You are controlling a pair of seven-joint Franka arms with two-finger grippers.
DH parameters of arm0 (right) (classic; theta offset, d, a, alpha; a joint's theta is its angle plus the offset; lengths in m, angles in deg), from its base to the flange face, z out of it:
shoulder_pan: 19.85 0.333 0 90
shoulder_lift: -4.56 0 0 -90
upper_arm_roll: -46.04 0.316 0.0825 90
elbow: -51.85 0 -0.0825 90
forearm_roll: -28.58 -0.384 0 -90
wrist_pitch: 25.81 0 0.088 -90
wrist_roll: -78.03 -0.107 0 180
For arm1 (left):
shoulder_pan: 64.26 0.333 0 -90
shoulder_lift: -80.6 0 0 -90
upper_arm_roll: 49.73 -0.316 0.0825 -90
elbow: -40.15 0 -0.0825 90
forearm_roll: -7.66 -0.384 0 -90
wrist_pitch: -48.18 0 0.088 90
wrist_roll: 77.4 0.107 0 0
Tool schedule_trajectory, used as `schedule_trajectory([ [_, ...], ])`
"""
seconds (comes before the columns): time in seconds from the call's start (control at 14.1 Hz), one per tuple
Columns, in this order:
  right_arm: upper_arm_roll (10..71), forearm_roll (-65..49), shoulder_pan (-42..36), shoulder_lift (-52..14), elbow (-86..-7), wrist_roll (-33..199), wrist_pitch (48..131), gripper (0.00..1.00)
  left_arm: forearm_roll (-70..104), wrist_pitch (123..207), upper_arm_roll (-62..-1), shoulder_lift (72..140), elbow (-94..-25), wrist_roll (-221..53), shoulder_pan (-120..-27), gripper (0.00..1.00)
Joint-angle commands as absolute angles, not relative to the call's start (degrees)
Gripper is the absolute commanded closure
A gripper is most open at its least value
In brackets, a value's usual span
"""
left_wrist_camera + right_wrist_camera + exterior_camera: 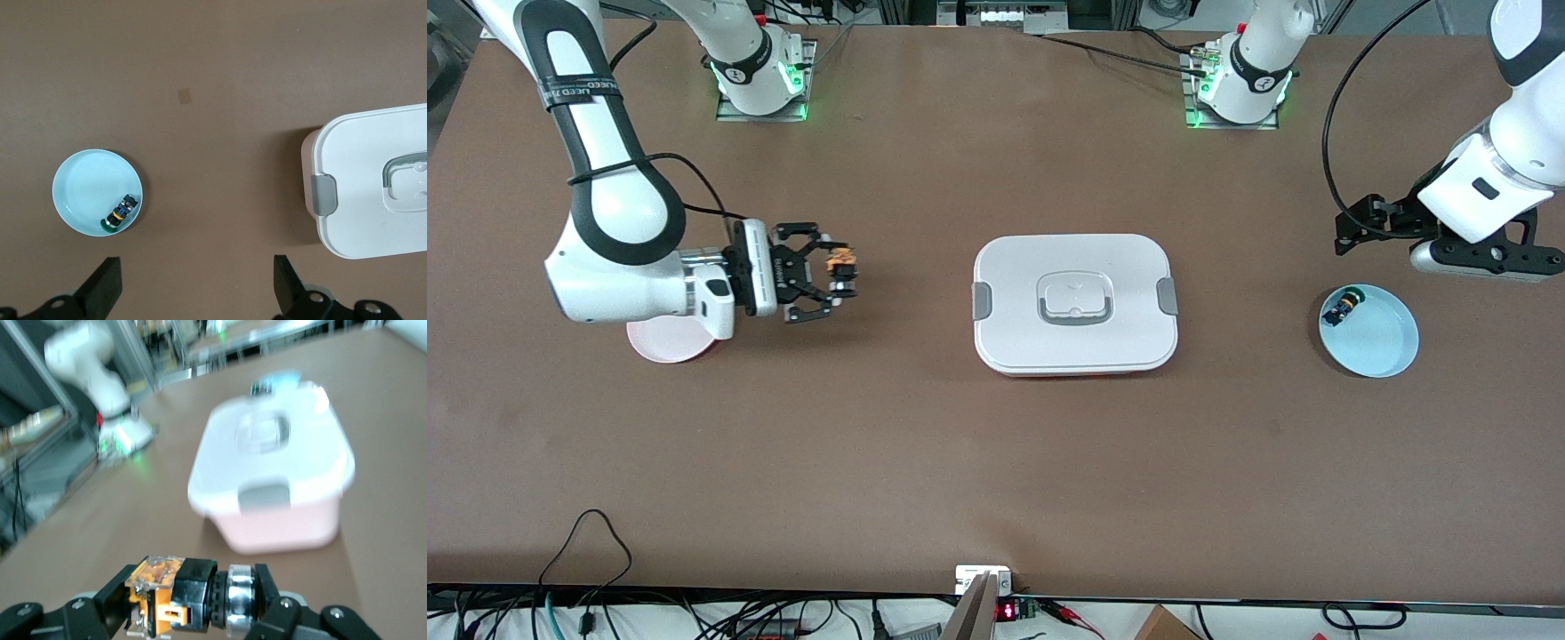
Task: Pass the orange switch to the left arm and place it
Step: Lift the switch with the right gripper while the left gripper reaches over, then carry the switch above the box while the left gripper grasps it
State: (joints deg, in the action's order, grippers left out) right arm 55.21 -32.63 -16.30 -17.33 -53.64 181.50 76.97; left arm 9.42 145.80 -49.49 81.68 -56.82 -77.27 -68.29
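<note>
My right gripper [840, 274] is shut on the orange switch [841, 264] and holds it above the table, between the pink plate [665, 341] and the white box [1075, 304]. In the right wrist view the switch [180, 593] lies clamped lengthwise between the fingers, its orange and black body and silver ring showing, with the box [280, 480] ahead of it. My left gripper [198, 283] is open and empty, up in the air by the blue plate [1383, 342]. In the left wrist view the blue plate [87, 193] and part of the box [373, 193] show below.
The blue plate holds a small black switch with a green cap [1343, 308], also in the left wrist view [119, 213]. The pink plate lies partly under the right arm's wrist. The box stands in the middle of the table between the two arms.
</note>
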Motion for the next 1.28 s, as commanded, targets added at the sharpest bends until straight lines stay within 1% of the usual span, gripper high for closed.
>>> schedule_trajectory([
  [0.0,55.27,-41.1,-11.7,-17.67,-49.94,175.35,76.49,1.0,8.01,142.76,-49.21,82.36,-54.94,-78.28,-68.57,0.0],
  [0.14,55.27,-41.91,-7.91,-17.76,-46.16,170.16,79.29,1.0,8.89,140.74,-49.29,82.36,-54.94,-78.19,-68.57,0.0],
  [0.28,55.35,-42.43,-3.26,-18.54,-41.34,165.15,83.24,1.0,10.9,136.53,-49.21,82.45,-54.77,-77.93,-68.75,0.0],
  [0.43,55.27,-48.64,1.39,-19.69,-38.25,162.94,88.41,1.0,16.6,132.31,-49.21,83.32,-54.85,-77.84,-68.75,0.0],
  [0.5,55.27,-51.54,3.94,-20.3,-36.75,163.02,92.45,1.0,21.85,128.98,-49.29,83.33,-54.85,-77.75,-68.05,0.0],
  [0.71,55.27,-57.79,9.58,-21.98,-32.79,163.19,102.3,1.0,39.25,123.25,-49.82,84.38,-54.94,-78.01,-66.3,0.0],
  [0.85,55.27,-59.3,12.13,-22.42,-31.38,163.11,107.06,1.0,48.57,122.8,-49.82,84.56,-55.82,-77.93,-64.72,0.0],
  [1.0,55.27,-61.58,14.15,-23.73,-29.11,163.19,110.58,1.0,60.77,123.32,-49.91,84.82,-58.7,-77.4,-62.78,0.0],
  [1.14,55.27,-62.82,16.09,-25.75,-26.38,163.37,113.83,1.0,71.42,125.77,-49.91,84.47,-61.78,-77.14,-61.54,0.0],
  [1.21,55.27,-62.91,16.88,-26.54,-25.32,163.28,115.24,1.0,73.65,128.22,-49.47,84.12,-62.32,-77.14,-61.54,0.0],
])
